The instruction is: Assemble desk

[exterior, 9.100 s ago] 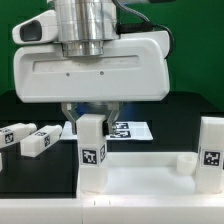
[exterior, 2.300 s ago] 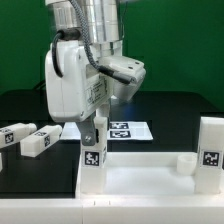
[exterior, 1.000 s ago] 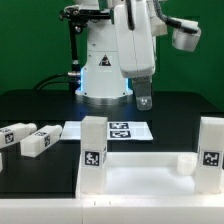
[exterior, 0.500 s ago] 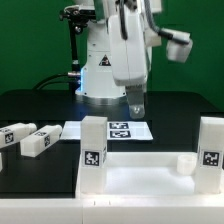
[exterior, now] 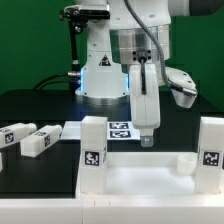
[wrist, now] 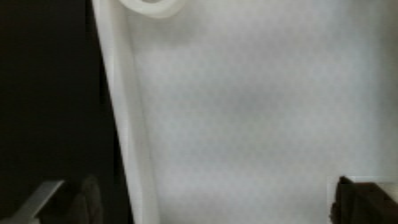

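Observation:
The white tabletop point(exterior: 140, 180) lies flat at the front. One white tagged leg point(exterior: 92, 150) stands upright on it at the exterior view's left, and another point(exterior: 212, 150) at the right. A bare round socket point(exterior: 185, 162) sits beside the right leg. Two loose legs point(exterior: 15, 135) point(exterior: 40, 142) lie on the black table to the left. My gripper point(exterior: 147, 138) points down just above the tabletop's far edge. In the wrist view the gripper point(wrist: 210, 200) is open and empty, its fingers point(wrist: 54, 200) wide apart over the tabletop point(wrist: 249, 110), with a socket point(wrist: 151, 8) ahead.
The marker board point(exterior: 115, 130) lies flat behind the tabletop, just beside the gripper. The robot base point(exterior: 100, 80) stands at the back. The black table point(exterior: 30, 170) borders the tabletop on the exterior view's left.
The arm has swung round and come down. The gripper moved from around the top of the left standing leg to just over the tabletop's far edge. The left standing leg has shifted slightly; the other legs and tabletop have not moved.

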Robot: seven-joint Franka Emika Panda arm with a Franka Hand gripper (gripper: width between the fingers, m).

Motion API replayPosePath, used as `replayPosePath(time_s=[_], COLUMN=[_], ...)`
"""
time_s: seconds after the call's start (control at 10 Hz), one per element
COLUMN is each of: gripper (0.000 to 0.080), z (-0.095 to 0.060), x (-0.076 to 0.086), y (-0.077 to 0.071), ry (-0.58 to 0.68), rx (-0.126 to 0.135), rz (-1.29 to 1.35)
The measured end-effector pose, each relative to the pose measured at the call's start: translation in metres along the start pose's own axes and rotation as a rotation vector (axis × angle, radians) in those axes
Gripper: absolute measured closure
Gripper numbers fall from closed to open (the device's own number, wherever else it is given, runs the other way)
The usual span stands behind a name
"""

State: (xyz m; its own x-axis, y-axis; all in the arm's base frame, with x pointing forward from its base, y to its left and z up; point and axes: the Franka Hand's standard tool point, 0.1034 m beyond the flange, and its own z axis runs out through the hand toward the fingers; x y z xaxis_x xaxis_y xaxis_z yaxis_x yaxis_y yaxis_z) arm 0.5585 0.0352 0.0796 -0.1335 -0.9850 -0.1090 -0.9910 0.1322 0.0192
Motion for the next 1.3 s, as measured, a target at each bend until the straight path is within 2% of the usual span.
replayPosePath(time_s=[0.2,0.3,0.4,0.6,0.8,1.0,1.1,1.2,1.3], gripper=[0.0151,0.0151,0.0151,0.0151,0.0151,0.0151,0.0241,0.0376,0.0376], z=[0.004,0.015,0.027,0.053,0.07,0.074,0.075,0.075,0.075], x=[0.001,0.006,0.013,0.01,0.004,-0.003,-0.002,-0.002,-0.002], y=[0.005,0.018,0.03,0.04,0.048,0.052,0.052,0.052,0.052], ry=[0.007,0.024,0.046,0.079,0.101,0.102,0.102,0.103,0.103], rx=[0.003,0.005,0.026,0.005,-0.013,-0.028,-0.027,-0.028,-0.028], rz=[-0.008,-0.009,-0.004,-0.018,-0.038,-0.038,-0.04,-0.04,-0.04])
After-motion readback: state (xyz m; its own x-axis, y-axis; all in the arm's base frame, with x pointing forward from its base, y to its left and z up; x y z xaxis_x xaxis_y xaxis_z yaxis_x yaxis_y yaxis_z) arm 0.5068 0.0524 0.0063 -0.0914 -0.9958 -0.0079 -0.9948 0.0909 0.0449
